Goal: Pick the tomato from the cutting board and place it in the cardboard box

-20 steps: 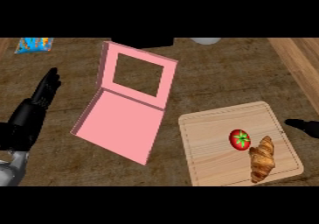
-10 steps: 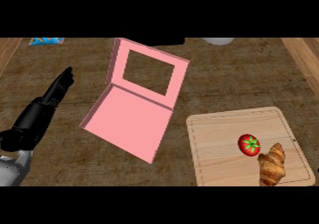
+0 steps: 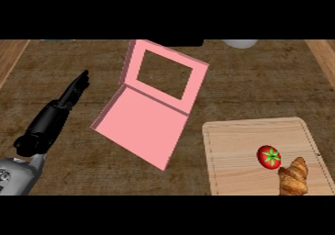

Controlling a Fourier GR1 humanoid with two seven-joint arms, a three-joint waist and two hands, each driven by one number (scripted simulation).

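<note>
The left hand, fingers straight and holding nothing, rests on the bench, with the pink box just to its right and the tomato farther right on the cutting board, touching a croissant, ungrasped.
</note>
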